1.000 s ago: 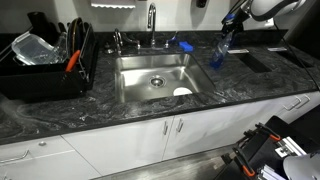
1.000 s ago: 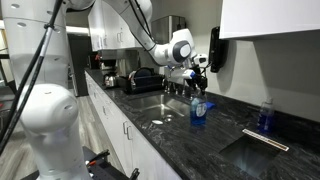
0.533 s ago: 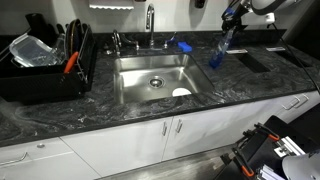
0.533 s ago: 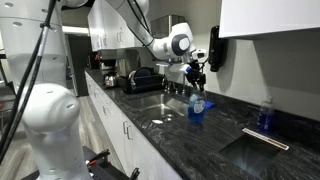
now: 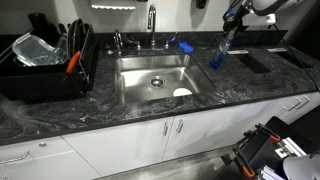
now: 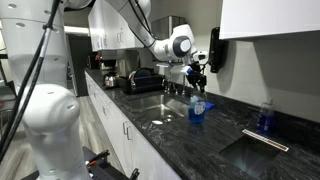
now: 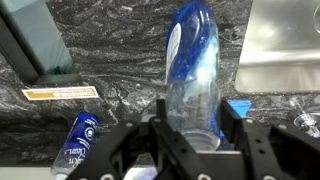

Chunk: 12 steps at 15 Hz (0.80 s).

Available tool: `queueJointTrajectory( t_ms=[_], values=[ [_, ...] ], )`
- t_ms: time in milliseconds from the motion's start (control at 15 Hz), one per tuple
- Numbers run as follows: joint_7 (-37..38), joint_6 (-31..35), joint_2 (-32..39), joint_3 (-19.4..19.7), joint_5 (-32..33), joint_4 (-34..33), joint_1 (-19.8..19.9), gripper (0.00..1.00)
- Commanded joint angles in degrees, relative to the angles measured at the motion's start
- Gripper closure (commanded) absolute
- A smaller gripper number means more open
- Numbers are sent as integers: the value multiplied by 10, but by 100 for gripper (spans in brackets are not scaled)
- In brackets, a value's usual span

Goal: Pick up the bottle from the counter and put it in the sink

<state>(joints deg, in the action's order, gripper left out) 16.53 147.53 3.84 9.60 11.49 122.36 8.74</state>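
The slim translucent blue bottle (image 5: pixel 221 48) hangs tilted just above the dark marbled counter (image 5: pixel 240 92), to the right of the sink (image 5: pixel 128 88). My gripper (image 5: pixel 229 20) is shut on its neck from above. It also shows in an exterior view, bottle (image 6: pixel 197 104) under the gripper (image 6: pixel 197 76). In the wrist view the bottle (image 7: pixel 193 70) sits between the black fingers (image 7: pixel 158 132), with my gripper (image 7: pixel 195 135) closed around its narrow end. The steel sink (image 7: pixel 285 45) is at the top right there.
A chrome faucet (image 5: pixel 152 20) stands behind the sink. A small flat blue object (image 5: pixel 184 46) lies beside it. A white item (image 5: pixel 181 92) lies in the basin. A black dish rack (image 5: pixel 45 65) is at the left. A second blue bottle (image 6: pixel 264 117) stands by a recessed dark panel (image 5: pixel 255 60).
The gripper has lifted the bottle slightly off the counter since a second ago; over the last half second it has hardly moved.
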Motion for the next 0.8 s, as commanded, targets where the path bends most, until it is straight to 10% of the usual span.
queueJointTrajectory(
  t_ms=[0, 733],
  values=[
    [-27, 19, -15, -12, -35, 8, -11, 72],
    [-116, 105, -31, -67, -102, 57, -62, 72]
  ],
)
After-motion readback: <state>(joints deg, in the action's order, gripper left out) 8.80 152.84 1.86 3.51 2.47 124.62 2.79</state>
